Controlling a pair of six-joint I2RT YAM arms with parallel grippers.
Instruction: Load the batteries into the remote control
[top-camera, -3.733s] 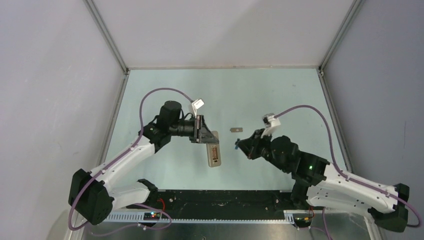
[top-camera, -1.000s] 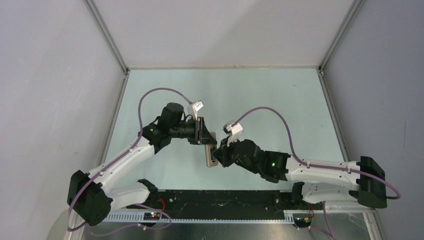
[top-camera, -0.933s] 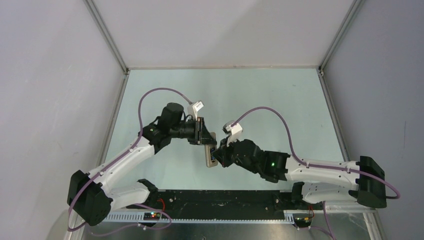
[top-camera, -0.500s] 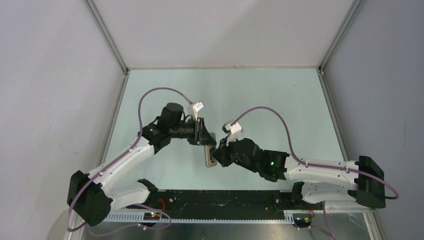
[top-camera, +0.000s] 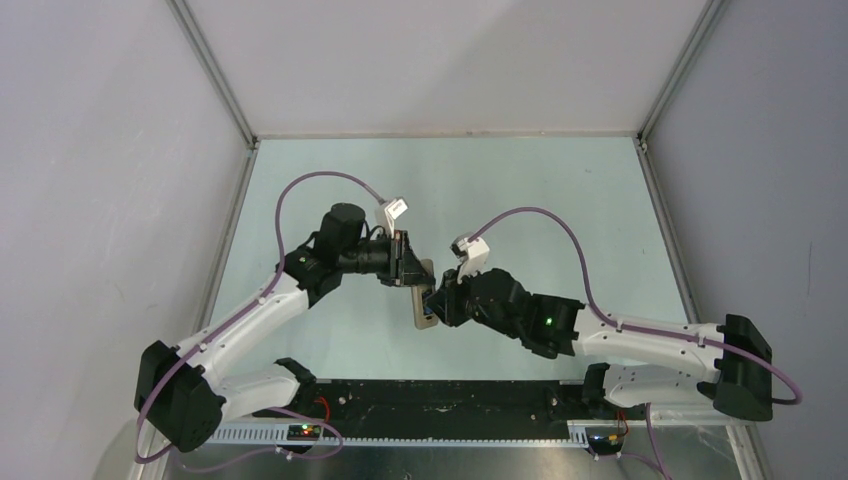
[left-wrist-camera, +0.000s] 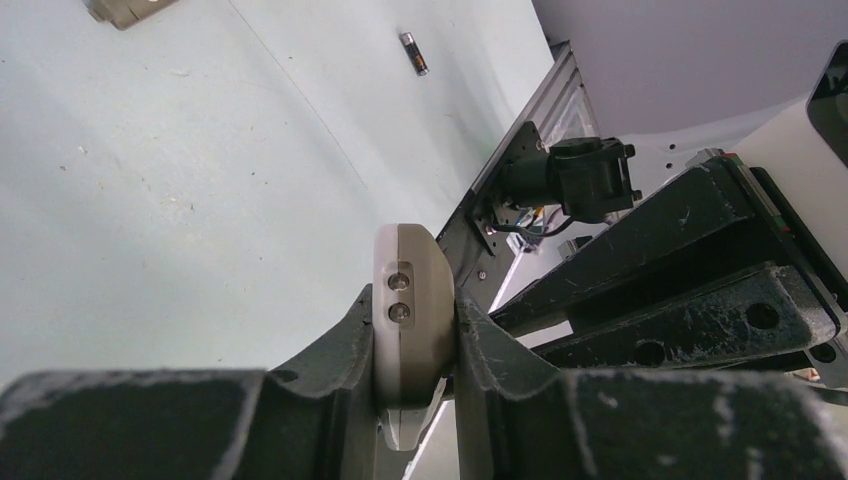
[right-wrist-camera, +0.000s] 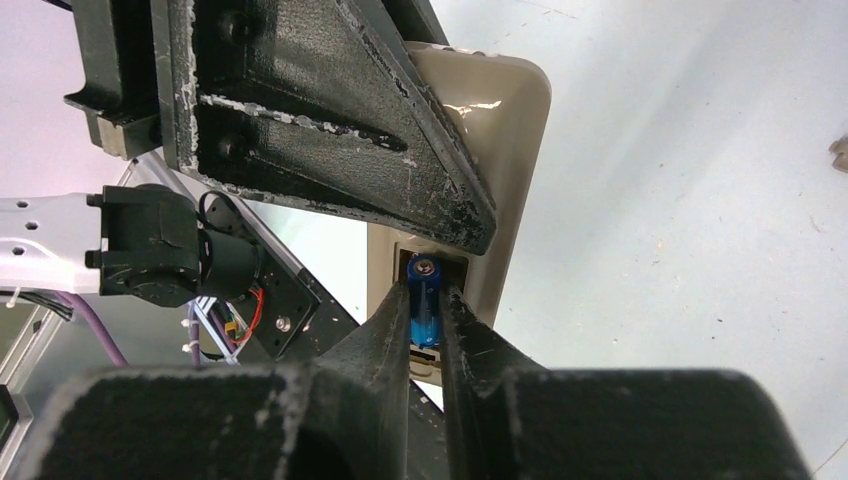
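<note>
My left gripper (top-camera: 408, 272) is shut on the remote control (top-camera: 426, 303) and holds it above the table, tan back facing the right arm. In the left wrist view the remote (left-wrist-camera: 410, 262) is clamped edge-on between the left gripper's (left-wrist-camera: 413, 312) fingers. My right gripper (top-camera: 436, 304) is shut on the bright blue battery (right-wrist-camera: 424, 316). The battery's top end is at the recessed slot (right-wrist-camera: 432, 262) in the remote's back (right-wrist-camera: 505, 150). The right gripper (right-wrist-camera: 425, 293) sits just below the left finger (right-wrist-camera: 330, 120). The dark battery (left-wrist-camera: 413, 53) lies on the table.
A small tan piece (left-wrist-camera: 122, 9) lies on the table at the top left of the left wrist view. The same small piece (right-wrist-camera: 840, 150) shows at the right edge of the right wrist view. The black rail (top-camera: 430, 395) runs along the near edge.
The right gripper has come in from the right with the blue battery and now meets the remote's back. In the last second it only shifted slightly. The left arm has held still.
</note>
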